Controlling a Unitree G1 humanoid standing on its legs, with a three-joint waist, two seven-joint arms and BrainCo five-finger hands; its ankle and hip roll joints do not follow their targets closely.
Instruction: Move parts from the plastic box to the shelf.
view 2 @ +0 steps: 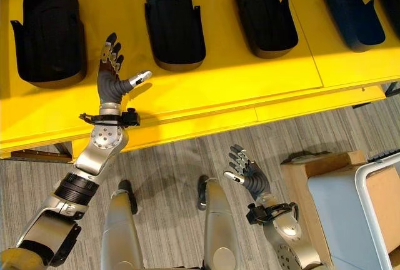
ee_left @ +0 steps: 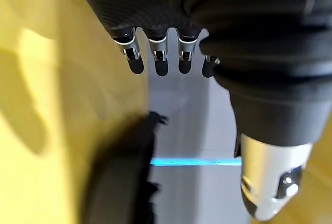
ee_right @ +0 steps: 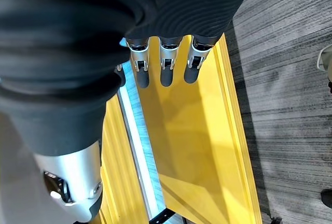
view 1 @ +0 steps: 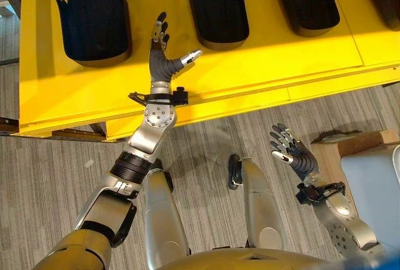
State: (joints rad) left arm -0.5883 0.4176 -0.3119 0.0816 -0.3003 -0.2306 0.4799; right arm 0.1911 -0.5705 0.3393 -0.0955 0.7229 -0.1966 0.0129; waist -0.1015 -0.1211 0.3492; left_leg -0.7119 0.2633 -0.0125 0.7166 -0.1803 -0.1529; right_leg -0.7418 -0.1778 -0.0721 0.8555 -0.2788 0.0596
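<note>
Several black moulded parts lie in a row on the yellow shelf; the leftmost part and the one beside it flank my left hand. That hand is stretched out over the shelf between them, open, fingers straight, holding nothing. Its wrist view shows the fingertips and a black part's edge beyond. My right hand hangs open and empty over the floor, near the grey plastic box at the lower right.
The box sits on a wooden pallet or crate at the right. The shelf's front edge runs across the view above grey plank flooring. More black parts lie further right on the shelf.
</note>
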